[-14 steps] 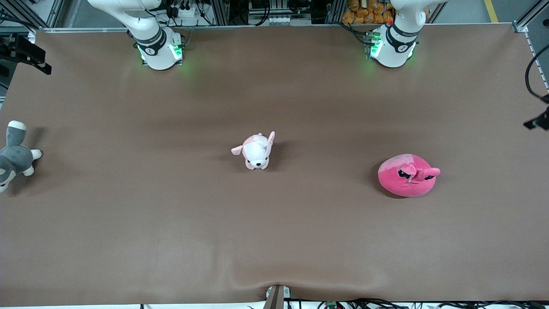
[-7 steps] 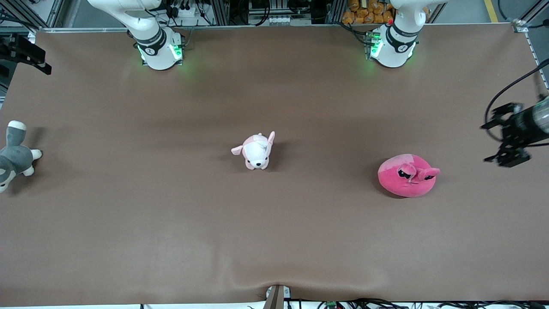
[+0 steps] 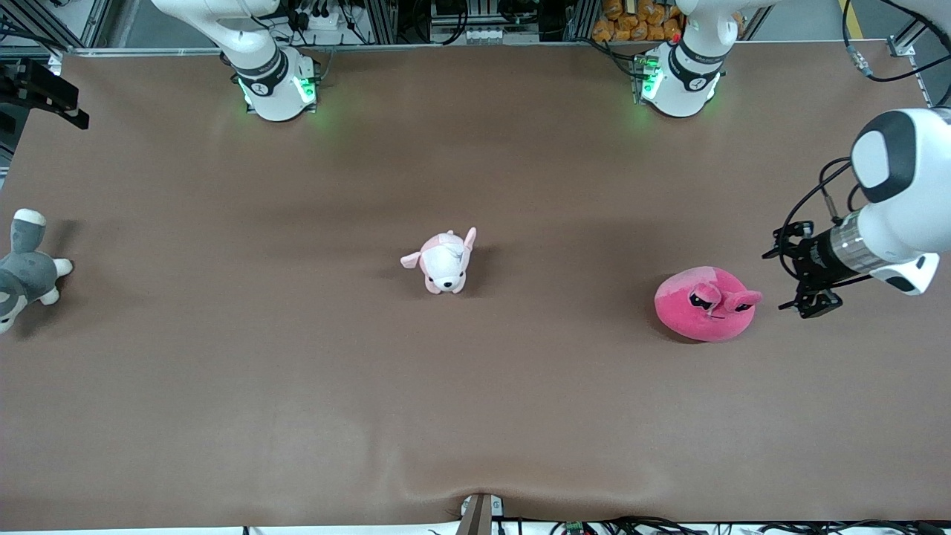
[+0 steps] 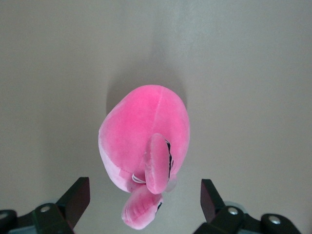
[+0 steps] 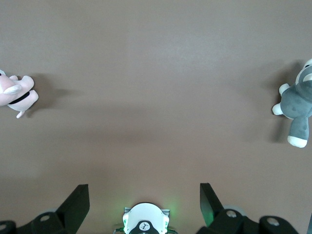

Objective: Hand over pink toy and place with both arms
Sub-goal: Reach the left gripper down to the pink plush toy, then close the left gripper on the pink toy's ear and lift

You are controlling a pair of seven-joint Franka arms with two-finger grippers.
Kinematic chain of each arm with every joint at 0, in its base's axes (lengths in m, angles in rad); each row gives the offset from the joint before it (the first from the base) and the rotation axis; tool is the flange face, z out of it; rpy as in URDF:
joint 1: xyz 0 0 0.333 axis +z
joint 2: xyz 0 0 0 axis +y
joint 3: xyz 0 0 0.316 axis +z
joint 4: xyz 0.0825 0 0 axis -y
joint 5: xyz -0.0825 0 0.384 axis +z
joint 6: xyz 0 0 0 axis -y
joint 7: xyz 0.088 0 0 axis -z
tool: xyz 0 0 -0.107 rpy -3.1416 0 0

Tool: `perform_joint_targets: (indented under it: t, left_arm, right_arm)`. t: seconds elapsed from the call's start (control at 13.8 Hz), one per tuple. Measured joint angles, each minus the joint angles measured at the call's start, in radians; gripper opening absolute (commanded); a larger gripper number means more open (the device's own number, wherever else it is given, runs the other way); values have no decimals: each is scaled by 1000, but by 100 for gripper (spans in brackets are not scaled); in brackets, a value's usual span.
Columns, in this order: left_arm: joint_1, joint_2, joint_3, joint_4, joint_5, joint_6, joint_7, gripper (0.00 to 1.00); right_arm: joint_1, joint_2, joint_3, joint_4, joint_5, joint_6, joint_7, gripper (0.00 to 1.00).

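The pink toy (image 3: 706, 304) rests on the table toward the left arm's end. The left gripper (image 3: 806, 286), jaws apart, is still well above it, coming down. The right gripper (image 5: 141, 204), jaws apart, waits well away.

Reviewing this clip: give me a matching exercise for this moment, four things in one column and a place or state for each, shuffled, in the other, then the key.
Things
1. pink toy
2. pale pink puppy plush
3. grey plush dog
4. left end effector

Places or states
A. at the table edge, toward the right arm's end
B. open, in the air well above the pink toy, holding nothing
C. on the table toward the left arm's end, untouched
D. near the middle of the table

Pairs: 1-C, 2-D, 3-A, 4-B
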Motion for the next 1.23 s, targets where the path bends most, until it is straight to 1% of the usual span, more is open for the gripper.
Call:
perform_joint_targets:
  t: [0.14, 0.36, 0.43, 0.51, 0.58, 0.65, 0.87, 0.94, 1.16, 1.23]
  left_arm:
    - [0, 0, -6, -21, -4, 33, -5, 100]
    - [-3, 1, -16, -37, -5, 43, -18, 100]
    - [-4, 3, -18, -41, -5, 47, -20, 95]
    - [-4, 8, -18, -43, -6, 55, -21, 94]
    - [-4, 15, -18, -45, -6, 66, -21, 91]
    - [-4, 26, -18, -46, -6, 81, -21, 90]
    - [-4, 60, -18, -46, -6, 118, -21, 76]
    - [-4, 69, -18, -46, -6, 126, -21, 66]
    - [-4, 83, -18, -46, -6, 135, -21, 18]
    - [-4, 83, -18, -46, -6, 136, -21, 7]
  right_arm:
    - [0, 0, 0, 0, 0, 0, 0, 100]
    - [0, 0, 0, 0, 0, 0, 0, 100]
    - [0, 0, 0, 0, 0, 0, 0, 100]
    - [0, 0, 0, 0, 0, 0, 0, 100]
    - [0, 0, 0, 0, 0, 0, 0, 100]
    - [0, 0, 0, 0, 0, 0, 0, 100]
    - [0, 0, 0, 0, 0, 0, 0, 100]
    - [0, 0, 0, 0, 0, 0, 0, 100]
    - [0, 0, 0, 0, 0, 0, 0, 100]
    - [0, 0, 0, 0, 0, 0, 0, 100]
